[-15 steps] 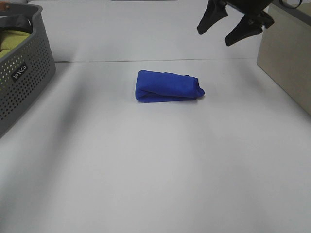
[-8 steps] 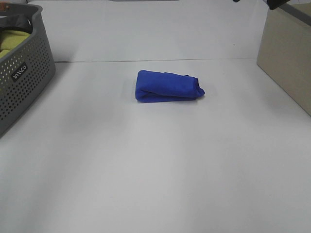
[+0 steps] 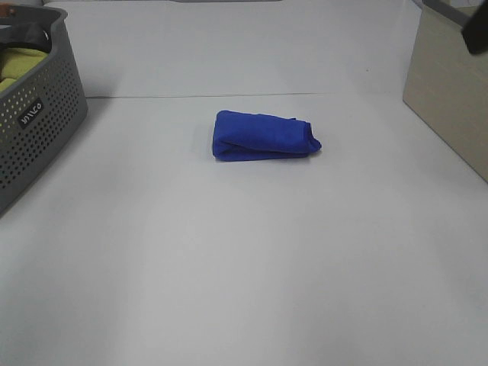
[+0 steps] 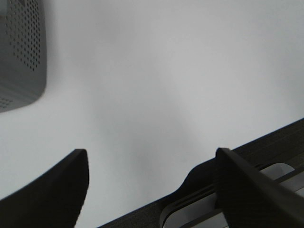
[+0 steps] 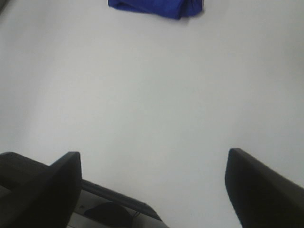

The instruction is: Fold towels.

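Note:
The royal-blue towel point(image 3: 263, 136) lies folded into a small thick bundle at the middle of the white table, a little toward the far side. The right wrist view shows it point(image 5: 156, 7) far ahead of my right gripper point(image 5: 153, 153), which stands open and empty over bare table. In the high view only a dark tip of that arm point(image 3: 477, 34) shows at the right edge. My left gripper point(image 4: 152, 152) is also open with nothing between its fingers, near the table's edge beside the basket, and is outside the high view.
A grey perforated basket point(image 3: 42, 107) holding yellow-green and black cloths stands at the far left; its corner point(image 4: 21, 52) shows in the left wrist view. A beige box point(image 3: 450, 91) stands at the right edge. A seam crosses the table behind the towel.
My right gripper has drawn back from above the towel's far right, up and out toward the right edge of the high view. The towel has not moved.

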{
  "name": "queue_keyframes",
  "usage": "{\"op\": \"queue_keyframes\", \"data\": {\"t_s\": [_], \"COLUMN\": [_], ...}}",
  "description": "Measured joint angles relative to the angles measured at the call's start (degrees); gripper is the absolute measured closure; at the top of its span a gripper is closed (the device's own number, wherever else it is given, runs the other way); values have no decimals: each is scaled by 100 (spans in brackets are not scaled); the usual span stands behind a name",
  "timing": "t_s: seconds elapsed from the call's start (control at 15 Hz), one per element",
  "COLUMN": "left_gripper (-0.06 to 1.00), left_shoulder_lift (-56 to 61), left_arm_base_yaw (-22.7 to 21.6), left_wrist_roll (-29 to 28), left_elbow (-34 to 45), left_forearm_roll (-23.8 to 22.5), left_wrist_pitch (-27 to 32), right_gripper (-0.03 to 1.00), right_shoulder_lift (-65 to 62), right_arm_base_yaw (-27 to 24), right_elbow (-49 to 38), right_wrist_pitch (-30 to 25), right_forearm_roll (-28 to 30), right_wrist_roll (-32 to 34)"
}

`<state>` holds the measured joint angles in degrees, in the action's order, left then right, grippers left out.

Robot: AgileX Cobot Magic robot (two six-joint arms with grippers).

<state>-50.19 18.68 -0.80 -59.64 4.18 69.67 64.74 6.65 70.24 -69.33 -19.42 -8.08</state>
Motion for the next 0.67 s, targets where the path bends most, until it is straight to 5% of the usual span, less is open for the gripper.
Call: {"op": "queue_keyframes", "data": {"t_s": [0.27, 0.67], "left_gripper": [25, 25], "left_shoulder_lift": [2859, 3999], "left_arm_base_yaw": [0, 0], "left_wrist_roll": [453, 1152], "left_elbow": [1593, 2280], "left_forearm_roll": [0, 57], "left_wrist_pitch": [23, -11], "right_gripper": [19, 19], "right_shoulder_lift": [-2384, -4693], "right_arm_base_yaw": [0, 0], "right_elbow": [-2212, -3478], "right_wrist_pitch": [172, 206], "right_forearm_roll": [527, 882], "right_wrist_roll": [0, -17]}}
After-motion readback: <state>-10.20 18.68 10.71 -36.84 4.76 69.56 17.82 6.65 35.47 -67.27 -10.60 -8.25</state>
